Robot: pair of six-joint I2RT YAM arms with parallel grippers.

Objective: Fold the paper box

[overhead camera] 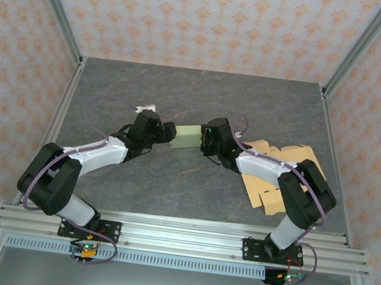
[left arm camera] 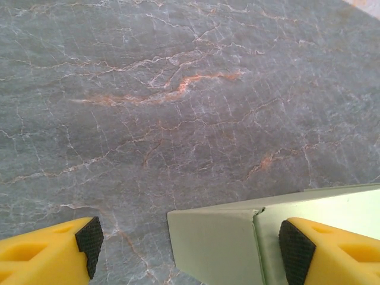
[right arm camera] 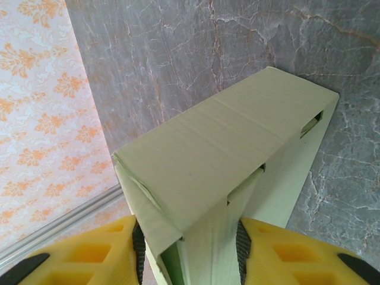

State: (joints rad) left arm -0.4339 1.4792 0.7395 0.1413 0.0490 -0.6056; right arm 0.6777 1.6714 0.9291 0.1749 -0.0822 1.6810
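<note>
Right pincer is clenched on the paper box, its pads pressed to both walls. The left pincer stands released, fingers wide, with the box's left end lying between them. The grey marble table carries everything. Flat cardboard blanks lie unfolded at its right side. Mid-table, the box looks largely formed: walls up, top closed, side tabs tucked into their slots. Its end at the right pincer seems open, so I judge that closing it is what is left.
</note>
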